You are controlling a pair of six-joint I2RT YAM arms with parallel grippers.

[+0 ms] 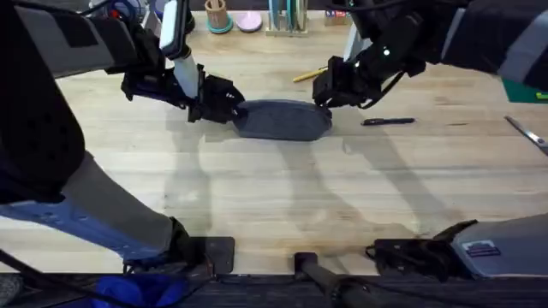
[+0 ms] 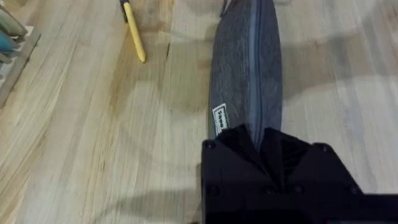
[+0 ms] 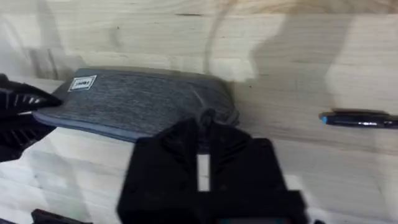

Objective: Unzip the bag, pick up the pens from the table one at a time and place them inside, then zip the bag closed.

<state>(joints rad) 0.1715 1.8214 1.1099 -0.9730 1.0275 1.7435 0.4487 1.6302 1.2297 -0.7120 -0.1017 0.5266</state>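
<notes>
Bag (image 1: pixel 282 119) is held upright on its edge on the table (image 1: pixel 274 197), in the far half, roughly midway between the left and right edges, long axis running left-right. Zipper (image 2: pixel 254 62) looks closed along the stretch visible in the left wrist view; a small white label (image 2: pixel 219 118) sits on the side near the left end.

Left gripper (image 1: pixel 224 101) is at the bag's left end, fingers clamped on that end; in its wrist view the fabric runs straight into the narrow gap between them. Left arm comes in from the far left.

Right gripper (image 1: pixel 330 90) is at the bag's right end, down on or just above the end of the zipper. Right wrist view has the fingers close together over that end, but I can't tell if they actually hold the pull or just touch the fabric.

Yellow pen (image 1: pixel 310 74) lies on the table behind the bag, toward the far edge, partly hidden by the right gripper. Black pen (image 1: pixel 388 121) lies just right of the bag, apart from it, parallel to the bag's long axis.

Scissors (image 1: pixel 527 133) near the right edge. Cup (image 1: pixel 217 15) and holders along the far edge.
</notes>
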